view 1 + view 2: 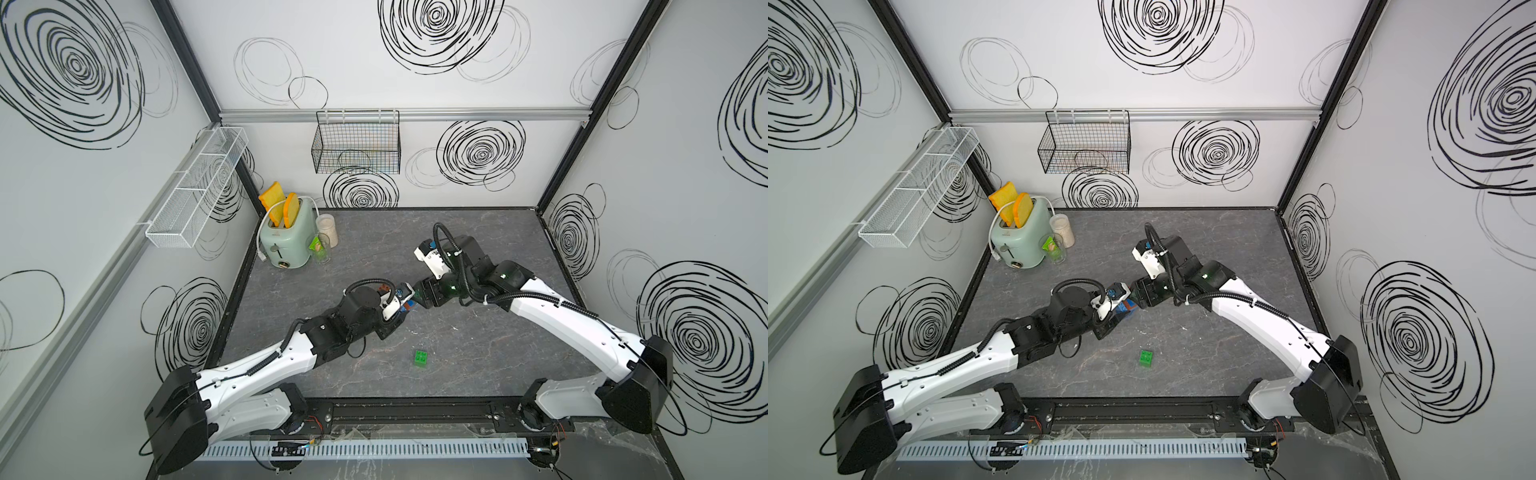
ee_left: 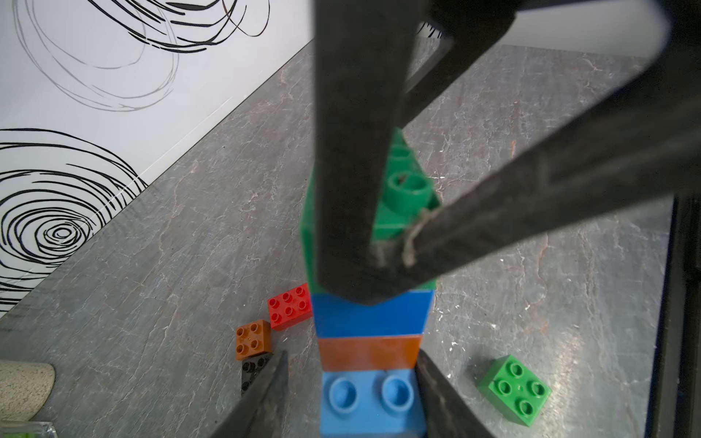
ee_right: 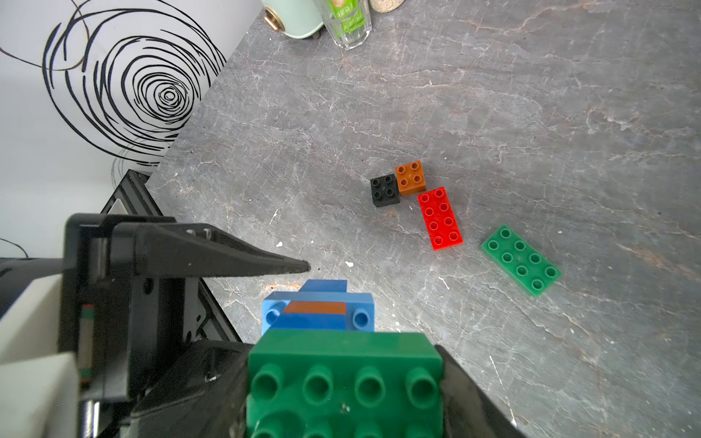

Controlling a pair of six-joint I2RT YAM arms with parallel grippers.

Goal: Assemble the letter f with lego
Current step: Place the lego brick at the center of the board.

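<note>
**Position.** The lego stack [image 2: 373, 314] sits well apart from the toaster [image 1: 286, 239], out toward the middle of the desk [image 1: 498, 340]. It is carried between the 2 arms. It reads as 4 layers: dark green brick [image 2: 411, 189], blue, orange, then a light blue brick [image 2: 370, 394] set crosswise.

**Right hand** [image 3: 343, 352]. It is clamped on the dark green brick, 1 finger on each short side. This leaves the far end of the stack free and its studs exposed.

**Left hand** [image 2: 352, 354]. It is narrow and brackets the light blue end. 1 finger touches the brick, while a sliver of desk shows beside the other. No firm grip is evident.

**Assessment.** The arrangement probably serves a handover or a bracing hold, so that the layers can be pressed together without the stack hinging. The F looks incomplete, since only a spine and 1 cross piece are present.

**Loose stock.**
- A red brick [image 3: 440, 218], an orange brick [image 3: 410, 177] and a black brick [image 3: 385, 189] lie clustered on the toaster side of the stack.
- A green square brick [image 1: 422, 358] lies farther from the toaster than the stack.
</note>
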